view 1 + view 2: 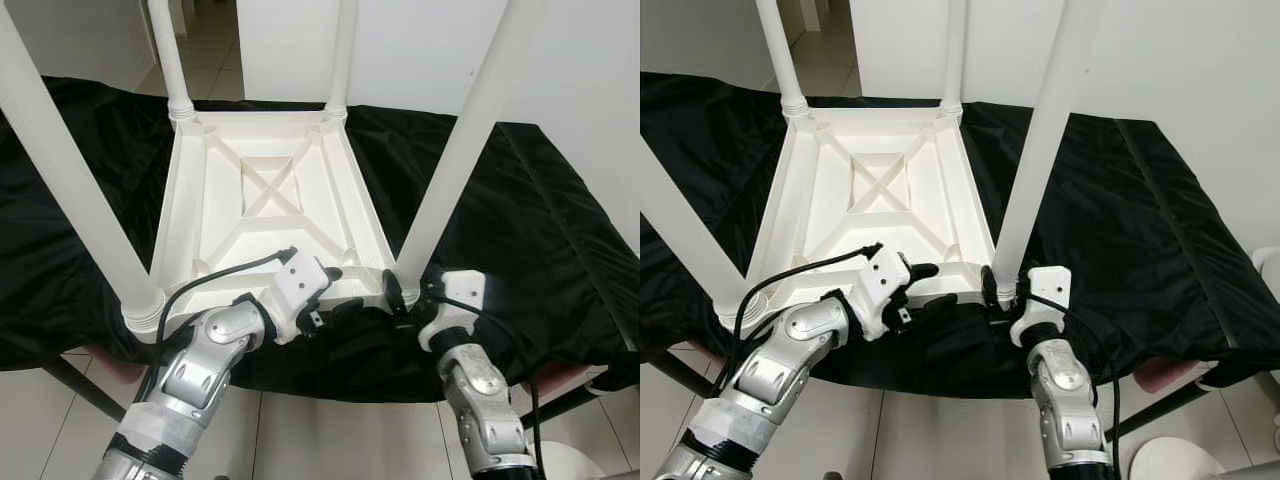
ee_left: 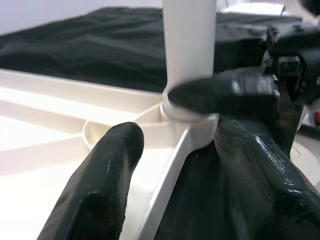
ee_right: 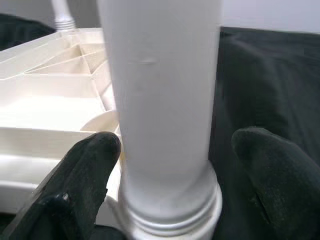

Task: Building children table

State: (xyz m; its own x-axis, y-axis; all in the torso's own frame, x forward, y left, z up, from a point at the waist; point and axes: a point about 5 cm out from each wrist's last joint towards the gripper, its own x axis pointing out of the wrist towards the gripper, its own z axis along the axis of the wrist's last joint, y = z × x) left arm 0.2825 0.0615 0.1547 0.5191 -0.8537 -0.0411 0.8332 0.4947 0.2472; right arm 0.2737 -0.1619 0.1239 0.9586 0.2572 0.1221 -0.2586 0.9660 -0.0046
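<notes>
A black cloth (image 1: pixel 520 220) is draped over the bench, hanging in folds off the near edge, with pale floor tiles (image 1: pixel 330 440) below and a white wall (image 1: pixel 420 50) behind. A dark bench leg (image 1: pixel 75 385) slants out under the cloth at the left, and something pinkish (image 1: pixel 1160 375) pokes out beneath the cloth on the right.

The white plastic children's table (image 1: pixel 270 200) lies upside down on the cloth, its ribbed underside facing up with a crossed brace in the middle. Four round white legs stand up from the corner sockets: two far ones (image 1: pixel 170 60) and two near ones, the near left leg (image 1: pixel 70 190) and the near right leg (image 1: pixel 455 170) rising past the camera and blocking part of the tabletop and cloth from view.

The right claw (image 3: pixel 170 165) sits at the near right corner, fingers (image 3: pixel 90 165) spread on either side of that leg just above its ringed base, close to it though I cannot tell if they press it. The left claw (image 2: pixel 172 150) is just beside it at the near rim, its fingers (image 2: pixel 107 170) apart, one over the inside of the tabletop and one outside the rim, straddling the edge. A black cable (image 1: pixel 215 275) loops from its wrist.
</notes>
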